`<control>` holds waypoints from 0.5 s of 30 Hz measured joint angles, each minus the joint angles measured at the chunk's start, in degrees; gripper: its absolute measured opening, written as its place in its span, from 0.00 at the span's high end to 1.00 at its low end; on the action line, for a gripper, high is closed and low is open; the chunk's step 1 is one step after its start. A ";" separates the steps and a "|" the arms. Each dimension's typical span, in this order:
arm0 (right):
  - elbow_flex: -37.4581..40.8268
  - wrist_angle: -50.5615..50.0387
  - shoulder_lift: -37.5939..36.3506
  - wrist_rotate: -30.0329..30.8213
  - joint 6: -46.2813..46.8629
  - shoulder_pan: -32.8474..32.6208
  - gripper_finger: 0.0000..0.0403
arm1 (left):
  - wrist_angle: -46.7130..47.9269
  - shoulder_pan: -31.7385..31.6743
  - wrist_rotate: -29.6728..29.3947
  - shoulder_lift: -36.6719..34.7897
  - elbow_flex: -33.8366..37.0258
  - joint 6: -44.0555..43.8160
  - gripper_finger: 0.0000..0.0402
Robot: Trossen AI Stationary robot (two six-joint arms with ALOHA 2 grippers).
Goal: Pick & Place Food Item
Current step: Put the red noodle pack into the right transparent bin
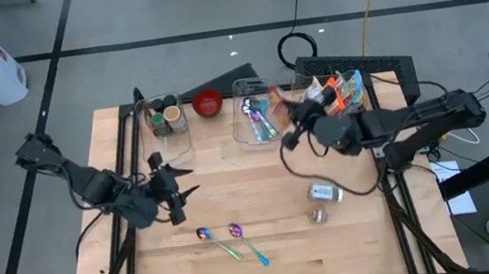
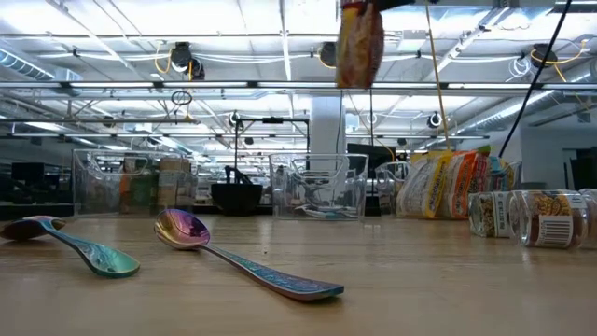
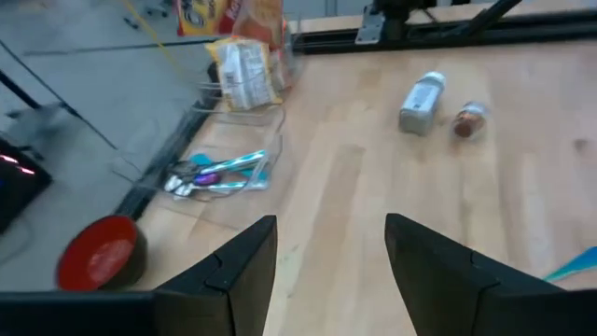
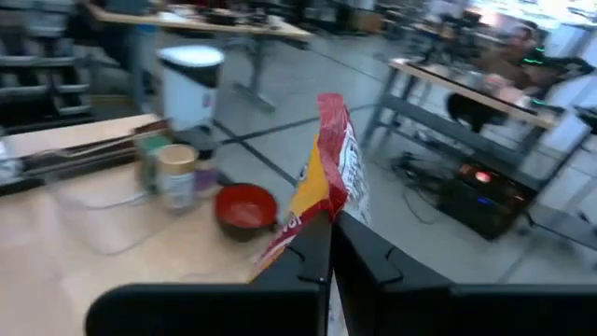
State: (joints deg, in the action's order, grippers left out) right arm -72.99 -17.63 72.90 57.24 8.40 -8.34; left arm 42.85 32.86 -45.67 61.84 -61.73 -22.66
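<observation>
Print on snack bag (image 4: pixel 328 177) blurred; nothing legible.

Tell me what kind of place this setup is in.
Probably a robotics lab or open workshop hall. The wooden table stands on a grey floor with taped lines and loose cables, exposed ceiling pipes and strip lights run overhead, and more workbenches with equipment sit beyond.

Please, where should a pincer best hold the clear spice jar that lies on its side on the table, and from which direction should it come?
The spice jar lies on its side on the bare wood, with a smaller jar close beside it. Probably best is to come straight down from above and close across the middle of its round body, with the fingers on its two long sides. Gripping end to end looks wider and less sure.
</observation>
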 joint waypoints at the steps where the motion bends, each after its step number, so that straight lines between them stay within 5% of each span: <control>1: 0.00 -0.86 -0.53 0.03 0.45 0.87 1.00 | -0.01 0.56 -1.23 0.28 0.54 0.03 0.48; 7: 0.02 -10.20 -2.19 1.44 5.31 7.75 1.00 | -8.33 3.19 -4.99 0.46 7.51 -0.31 0.48; 15: 0.15 -22.39 -2.66 1.15 12.07 16.42 1.00 | -31.11 3.57 -1.98 0.35 17.69 8.76 0.48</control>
State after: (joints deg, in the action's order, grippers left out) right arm -72.84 -40.02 70.23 58.39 20.46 8.08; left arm 11.74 36.43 -47.64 62.19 -44.04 -13.90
